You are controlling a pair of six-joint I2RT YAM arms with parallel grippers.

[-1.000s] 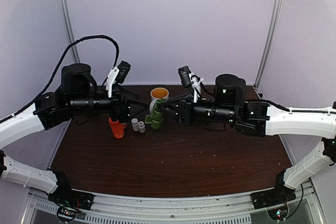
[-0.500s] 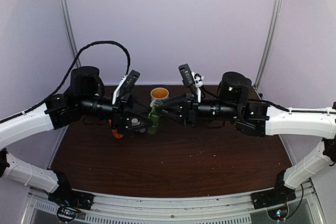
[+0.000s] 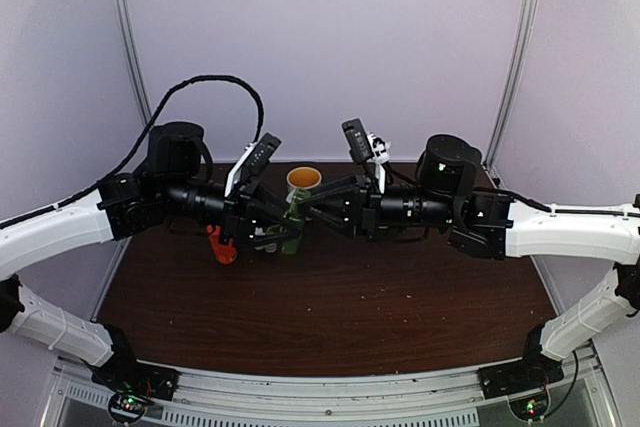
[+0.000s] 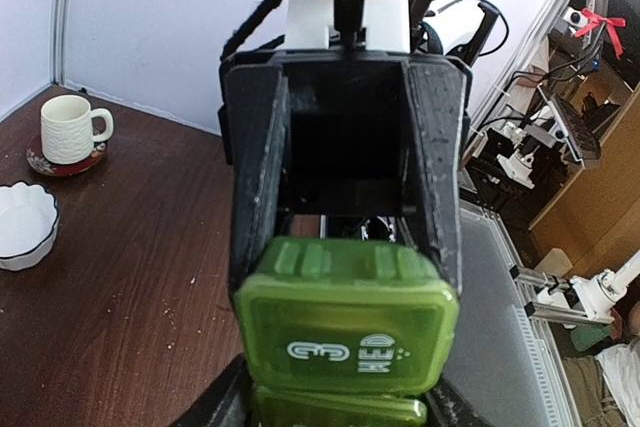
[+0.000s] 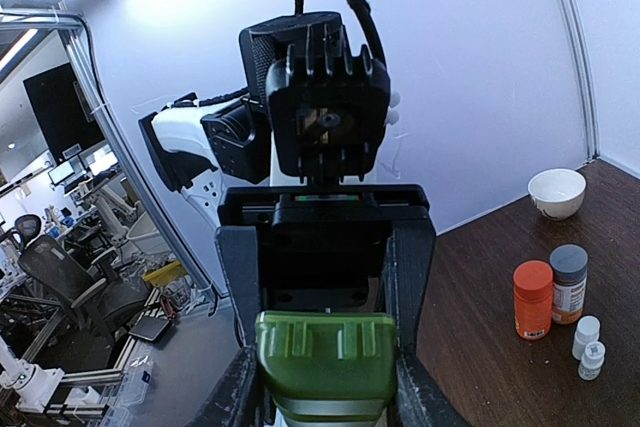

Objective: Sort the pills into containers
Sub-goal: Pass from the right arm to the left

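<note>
The green pill box (image 3: 292, 231) hangs above the table between the two arms, which face each other. My right gripper (image 3: 304, 215) is shut on one end of it; its own fingers (image 5: 232, 387) press both sides of the box (image 5: 326, 359). My left gripper (image 3: 280, 231) comes from the left and flanks the other end, where the lid (image 4: 347, 322) reads WED. Dark fingers (image 4: 212, 402) stand at both lower corners, but I cannot make out whether they are touching it. Each wrist view shows the opposite gripper head-on behind the box. No pills are in view.
An orange bottle (image 3: 222, 245) stands just left of the grippers, and a mug (image 3: 303, 179) behind them. The right wrist view shows an orange-capped bottle (image 5: 532, 299), a grey-capped one (image 5: 568, 282), two small white vials (image 5: 586, 333) and a white bowl (image 5: 557, 192).
My left arm has swung right to the pill box, and its jaws opened wide, then narrowed around it. The right gripper kept hold, rising slightly. The white vials are now partly hidden from above.
</note>
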